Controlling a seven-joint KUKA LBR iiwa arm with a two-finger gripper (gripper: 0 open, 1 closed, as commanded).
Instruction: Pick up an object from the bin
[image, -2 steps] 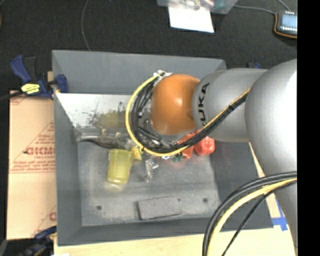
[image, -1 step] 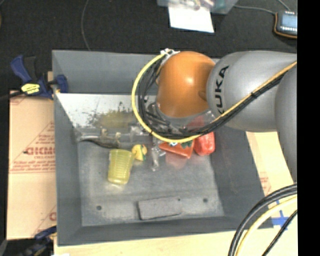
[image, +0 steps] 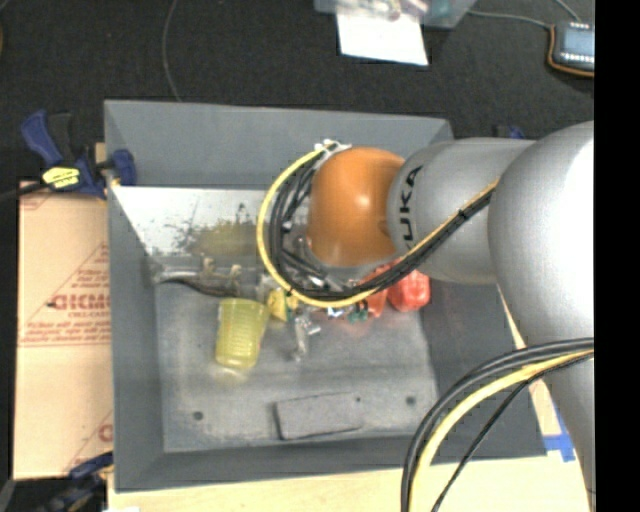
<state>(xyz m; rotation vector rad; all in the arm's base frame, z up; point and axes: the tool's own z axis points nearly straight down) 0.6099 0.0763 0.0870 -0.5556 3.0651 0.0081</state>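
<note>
Cup (image: 240, 335), pale yellow and ribbed, lies on its side on the bin (image: 140, 400) floor just left of the hand (image: 299, 340). Hand's opening and grip: cannot tell. Red object (image: 408, 292) to its right; grey block (image: 318, 415) below it, near bin's front wall.

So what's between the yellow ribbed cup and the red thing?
In the camera view, the hand stands between the yellow ribbed cup and the red thing, nearer the cup.

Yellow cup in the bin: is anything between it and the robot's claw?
Yes, a small yellow object. The gripper hangs just right of the yellow cup, which lies on its side, with that small object between them. The red thing sits on the gripper's other side.
</note>
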